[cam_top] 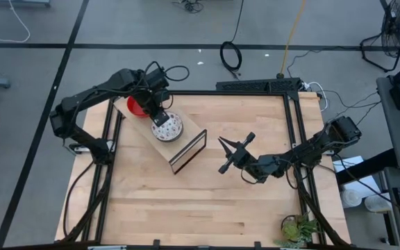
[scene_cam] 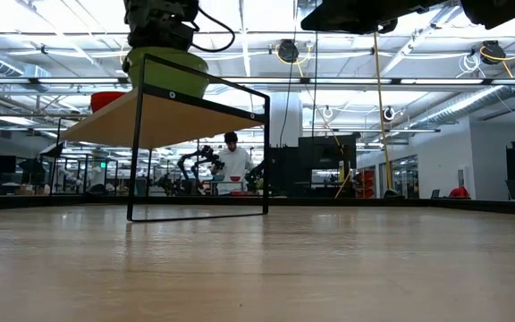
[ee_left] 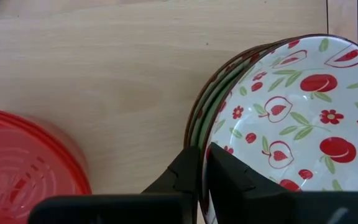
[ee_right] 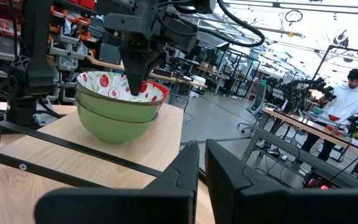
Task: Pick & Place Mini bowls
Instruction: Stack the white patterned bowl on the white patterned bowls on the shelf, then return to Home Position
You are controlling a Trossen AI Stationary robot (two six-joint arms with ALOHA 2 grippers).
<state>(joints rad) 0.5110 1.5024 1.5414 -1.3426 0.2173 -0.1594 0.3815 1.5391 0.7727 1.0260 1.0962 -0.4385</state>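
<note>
A pale wooden table (cam_top: pixel 186 187) in an open workshop carries a small raised shelf (cam_top: pixel 186 142) with a black metal frame and a wooden top, and everything that matters sits on that top. Near the shelf's middle stands a stack of mini bowls (ee_right: pixel 118 102), green outside, the uppermost white inside with a red fruit-and-flower print. A red bowl (cam_top: pixel 136 105) rests toward the shelf's far corner, apart from the stack. The left gripper (cam_top: pixel 160 118) is down at the stack, its fingers (ee_left: pixel 229 180) pinched on the rim of the top bowl but starting to open and let go. The next move would call for leaving that bowl on the stack and moving over to the red bowl. The right gripper (cam_top: pixel 229 154) waits beside the shelf, fingers spread.
</note>
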